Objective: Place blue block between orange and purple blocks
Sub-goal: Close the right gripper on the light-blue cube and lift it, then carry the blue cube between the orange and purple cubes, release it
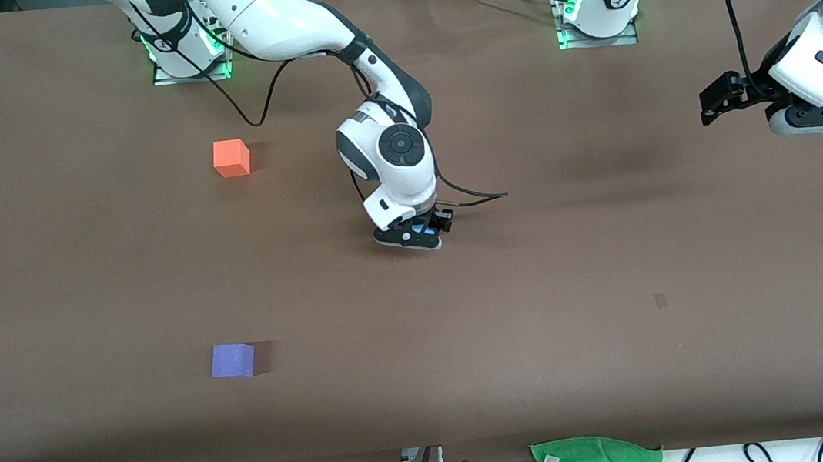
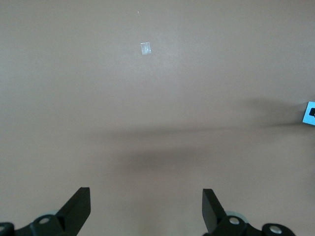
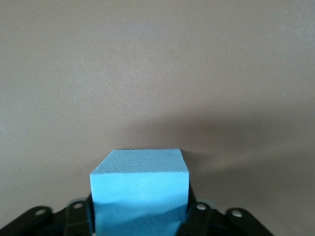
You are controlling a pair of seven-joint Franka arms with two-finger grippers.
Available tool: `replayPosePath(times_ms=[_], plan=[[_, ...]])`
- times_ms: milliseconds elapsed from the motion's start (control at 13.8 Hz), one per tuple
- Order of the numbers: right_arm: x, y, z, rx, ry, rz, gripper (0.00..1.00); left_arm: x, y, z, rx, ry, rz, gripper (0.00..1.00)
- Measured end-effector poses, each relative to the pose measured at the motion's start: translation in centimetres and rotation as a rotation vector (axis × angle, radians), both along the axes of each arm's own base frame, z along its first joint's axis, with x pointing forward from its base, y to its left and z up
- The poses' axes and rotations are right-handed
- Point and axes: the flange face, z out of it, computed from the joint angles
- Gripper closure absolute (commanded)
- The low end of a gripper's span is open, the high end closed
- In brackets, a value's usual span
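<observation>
The blue block is a light sky-blue cube held between the fingers of my right gripper. In the front view that gripper is low over the middle of the table, with only a sliver of the blue block showing. I cannot tell whether the block touches the table. The orange block lies toward the right arm's end, close to that arm's base. The purple block lies nearer the front camera than the orange one. My left gripper waits open and empty, up in the air over the left arm's end.
A green cloth lies off the table's edge nearest the front camera. A small pale mark is on the brown table. Cables trail from the right wrist.
</observation>
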Motion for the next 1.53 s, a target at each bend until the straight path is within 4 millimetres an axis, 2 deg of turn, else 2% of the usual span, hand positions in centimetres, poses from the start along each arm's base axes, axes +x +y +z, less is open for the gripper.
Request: replayPosePath(times_ms=[145, 291, 655, 873, 1018, 1236, 1382, 1527], plan=[[0.8, -0.7, 0.5, -0.003, -0.009, 0.01, 0.7, 0.0, 0.1, 0.1, 0.0, -0.003, 0.002, 0.0], [2.3, -2.3, 2.0, -0.02, -0.001, 0.036, 0.7, 0.1, 0.2, 0.2, 0.0, -0.006, 0.003, 0.0], [7.7, -10.5, 7.9, -0.066, 0.068, 0.149, 0.69, 0.1, 0.1, 0.3, 0.0, -0.007, 0.002, 0.0], [10.7, -17.2, 9.5, -0.08, 0.108, 0.235, 0.69, 0.1, 0.2, 0.3, 0.0, -0.007, 0.003, 0.0], [11.7, -22.7, 9.6, -0.083, 0.142, 0.259, 0.68, 0.1, 0.3, 0.3, 0.0, -0.006, 0.005, 0.0], [11.7, -30.8, 8.4, -0.079, 0.198, 0.236, 0.67, 0.1, 0.6, 0.3, 0.0, -0.005, 0.011, 0.0], [10.6, -33.7, 6.7, -0.074, 0.196, 0.216, 0.67, 0.1, 0.6, 0.3, 0.0, -0.005, 0.011, 0.0], [9.0, -34.8, 4.6, -0.076, 0.19, 0.208, 0.67, 0.1, 0.7, 0.3, 0.0, -0.006, 0.012, 0.0]])
